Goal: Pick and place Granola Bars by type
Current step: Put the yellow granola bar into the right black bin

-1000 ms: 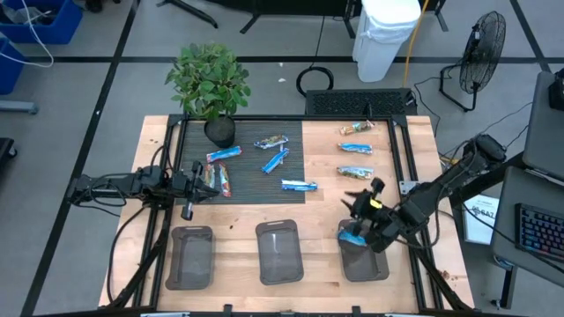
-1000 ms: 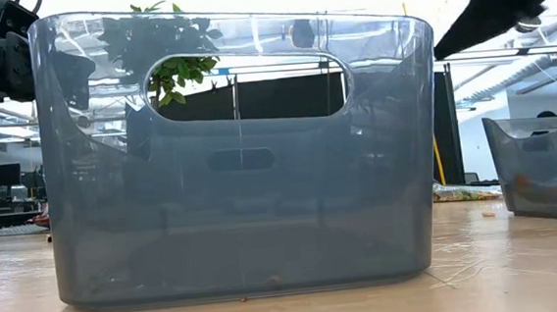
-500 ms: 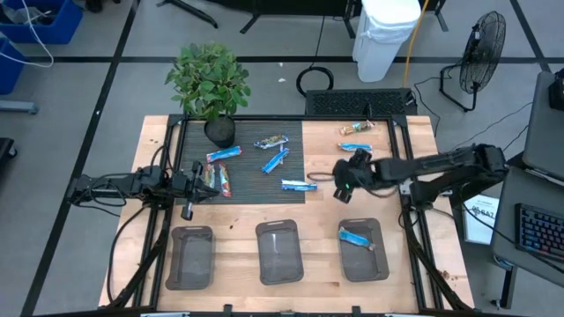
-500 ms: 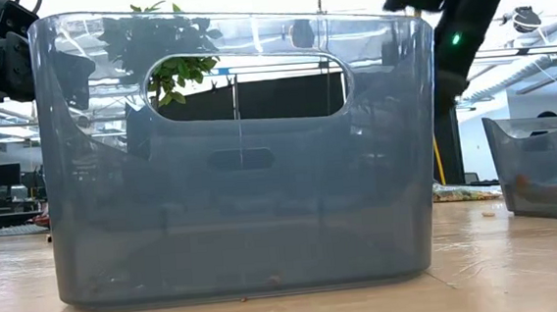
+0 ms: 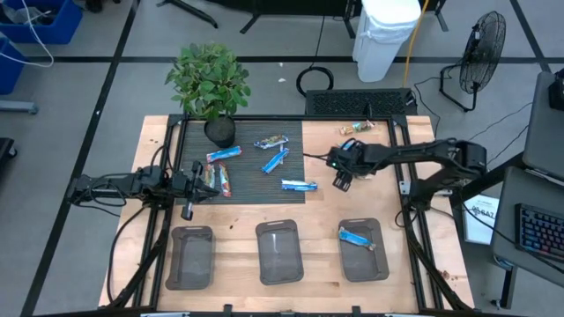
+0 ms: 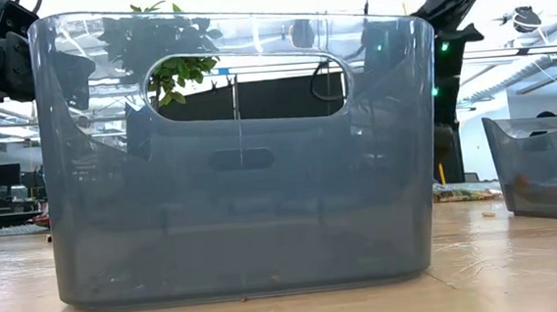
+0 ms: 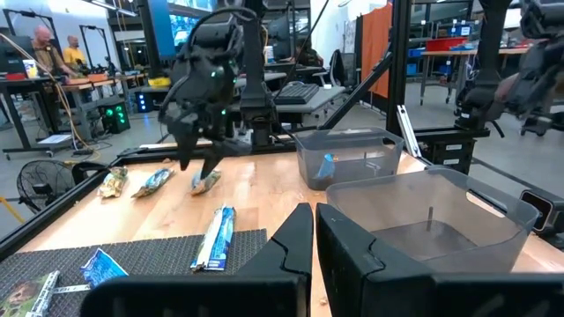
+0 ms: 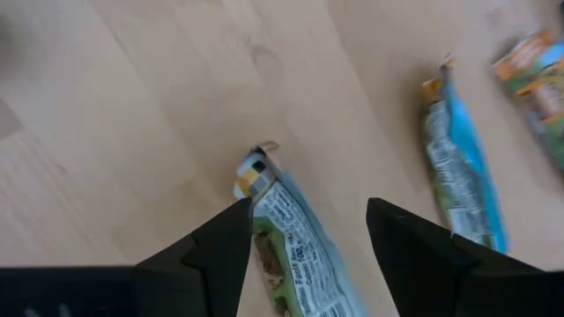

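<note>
We have the right hand (image 5: 343, 179) poised over the bare wood of the bench (image 5: 414, 220), fingers spread wide and holding nothing. Directly under it lies a flat foil-wrapped granola bar with a green-and-blue printed wrapper (image 8: 295, 242) — in the right wrist view its near end sits between the two dark fingertips (image 8: 231, 231), its long axis running on between them. A second, similar foil bar (image 8: 458, 172) lies just beside it. The left hand (image 5: 187, 211) waits, pinched shut and empty, well apart on the left. The high view hides the target beneath the hand, but the fingers are only a few centimetres above the bar. One blue-and-white bar (image 5: 357, 237) already lies in the right-hand clear plastic bin (image 5: 381, 269).
</note>
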Controlling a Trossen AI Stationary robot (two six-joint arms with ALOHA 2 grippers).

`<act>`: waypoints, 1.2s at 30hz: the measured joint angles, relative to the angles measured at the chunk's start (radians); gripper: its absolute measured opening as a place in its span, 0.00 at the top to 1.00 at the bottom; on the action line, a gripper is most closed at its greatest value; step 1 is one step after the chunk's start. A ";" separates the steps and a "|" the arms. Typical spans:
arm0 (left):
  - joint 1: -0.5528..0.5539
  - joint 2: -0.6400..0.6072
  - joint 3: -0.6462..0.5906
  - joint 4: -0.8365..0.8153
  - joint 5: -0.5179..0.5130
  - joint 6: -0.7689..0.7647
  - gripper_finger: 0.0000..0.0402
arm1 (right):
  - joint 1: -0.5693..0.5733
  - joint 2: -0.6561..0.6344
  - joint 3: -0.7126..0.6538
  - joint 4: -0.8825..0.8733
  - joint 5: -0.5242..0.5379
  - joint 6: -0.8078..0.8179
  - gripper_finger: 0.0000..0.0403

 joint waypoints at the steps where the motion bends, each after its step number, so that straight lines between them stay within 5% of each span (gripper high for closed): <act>1: 0.000 0.000 0.000 0.000 0.000 0.000 0.94 | -0.006 0.012 0.000 0.006 -0.004 -0.002 0.46; 14: 0.000 0.000 0.000 0.000 0.000 0.000 0.94 | -0.022 0.039 0.000 0.042 -0.103 -0.011 0.51; 32: 0.000 0.000 0.000 0.000 0.000 0.000 0.94 | -0.023 0.040 0.000 0.006 -0.101 0.032 0.96; 36: 0.000 0.000 0.000 0.000 0.000 0.000 0.94 | -0.012 0.040 0.000 0.010 -0.102 0.015 0.98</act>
